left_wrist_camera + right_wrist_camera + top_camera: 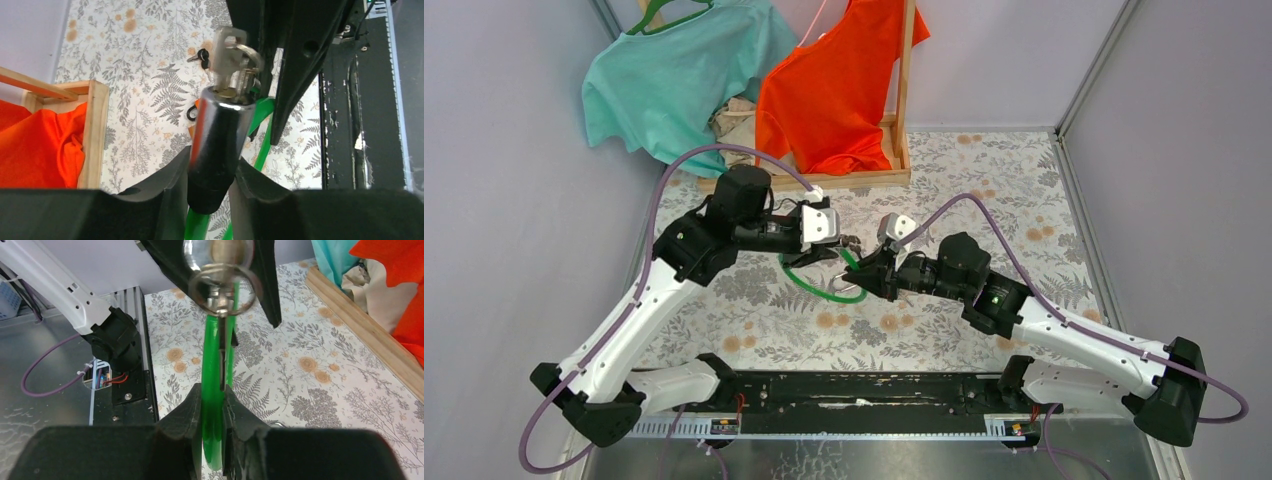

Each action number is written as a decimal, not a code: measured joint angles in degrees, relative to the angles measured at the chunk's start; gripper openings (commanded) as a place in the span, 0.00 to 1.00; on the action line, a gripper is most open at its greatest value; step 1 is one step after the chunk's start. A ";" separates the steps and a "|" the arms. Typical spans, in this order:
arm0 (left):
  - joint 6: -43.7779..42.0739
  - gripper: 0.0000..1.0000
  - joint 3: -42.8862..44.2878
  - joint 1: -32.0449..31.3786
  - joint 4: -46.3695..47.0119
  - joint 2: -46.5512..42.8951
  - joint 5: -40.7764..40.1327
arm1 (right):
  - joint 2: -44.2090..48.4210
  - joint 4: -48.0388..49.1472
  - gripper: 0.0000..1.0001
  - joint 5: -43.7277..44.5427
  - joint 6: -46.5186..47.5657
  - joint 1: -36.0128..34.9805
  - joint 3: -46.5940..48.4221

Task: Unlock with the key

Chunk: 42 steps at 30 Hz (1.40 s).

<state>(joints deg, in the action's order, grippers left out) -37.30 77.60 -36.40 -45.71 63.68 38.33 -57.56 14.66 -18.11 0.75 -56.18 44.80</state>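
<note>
While the two arms meet nose to nose over the middle of the floral cloth [944, 330], the left gripper [210, 175] clamps the chrome lock [220, 135] low on its barrel, its black fingers [160, 185] pressed against either side. The lock is held tilted above the cloth, its keyhole end turned toward the right arm. A silver key [227, 47] stands in that end, with a steel ring [248, 52] threaded through its head. The lock's green cable [809, 283] loops down from the grippers and hangs above the cloth, just below them in the overhead view.

From the right wrist, the right gripper [212, 400] faces the lock end-on. Its fingers [187, 412] are closed to a narrow slot on a thin strip of metal, seen edge-on, that runs up to the ring. It looks like the key, though that view does not settle whether it is the one seated in the lock. The cable shows green behind the slot.

Two small dark-headed keys [201, 56] lie on the cloth beyond the lock, apart from it. At the far end of the table an orange shirt [834, 80] and a teal shirt [674, 80] hang by a wooden rack [874, 179].
</note>
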 measured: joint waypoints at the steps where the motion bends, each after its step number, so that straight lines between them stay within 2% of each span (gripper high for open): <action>1: -0.31 0.23 0.39 0.00 -0.96 0.42 0.22 | -0.02 -0.02 0.00 -0.50 0.04 0.00 0.00; 3: -0.76 0.11 0.87 0.00 -2.29 0.66 0.42 | -0.02 -0.02 0.00 -0.90 0.04 0.02 0.00; 4: -1.29 0.06 1.29 0.00 -3.04 0.66 0.52 | -0.02 0.00 0.07 -1.09 0.04 0.04 0.00; 6: -1.46 0.00 1.99 0.00 -4.00 0.66 0.76 | -0.02 0.31 0.58 -1.40 0.04 0.04 0.00; 7: -1.49 0.00 2.10 0.00 -4.13 0.66 0.79 | -0.02 0.42 0.70 -1.49 -0.17 0.02 0.00; 8: -1.62 0.00 2.12 0.00 -4.44 0.68 0.79 | -0.02 0.61 0.78 -1.38 -0.63 0.04 0.00; 9: -1.62 0.00 2.12 0.00 -5.03 0.68 0.79 | -0.02 1.03 0.83 -1.01 -0.87 0.07 0.02; 13: -1.79 0.00 2.14 0.00 -7.37 1.31 0.74 | 0.76 0.90 0.88 -1.53 -3.10 1.33 0.04; 19: -2.36 0.00 4.46 0.00 -11.63 4.17 -1.14 | 2.99 -3.65 0.82 -12.76 -11.06 10.93 2.69; 21: -3.02 0.00 6.80 0.00 -13.09 5.99 -2.27 | 2.99 -4.90 0.80 -15.45 -12.85 12.04 4.24; 24: -4.17 0.00 10.27 0.00 -15.06 8.72 -3.65 | 2.38 -7.10 0.71 -18.51 -15.50 13.11 7.15; 29: -5.49 0.00 12.13 0.00 -18.67 10.99 -5.11 | -1.79 -7.28 0.62 -21.88 -19.58 17.35 13.29; 33: -6.01 0.00 13.31 0.00 -21.81 12.50 -5.35 | -4.15 -6.82 0.54 -23.30 -21.29 19.17 14.40; 39: -6.27 0.00 13.33 0.00 -22.86 12.59 -5.31 | -7.10 -6.29 0.52 -25.97 -22.86 19.50 15.08; 42: -6.29 0.00 13.33 0.00 -23.08 12.59 -5.31 | -7.13 -5.77 0.45 -27.26 -23.04 19.50 15.08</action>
<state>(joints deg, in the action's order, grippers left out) -43.59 90.94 -36.40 -68.79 76.27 33.01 -64.69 8.88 -45.36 -22.28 -36.69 59.88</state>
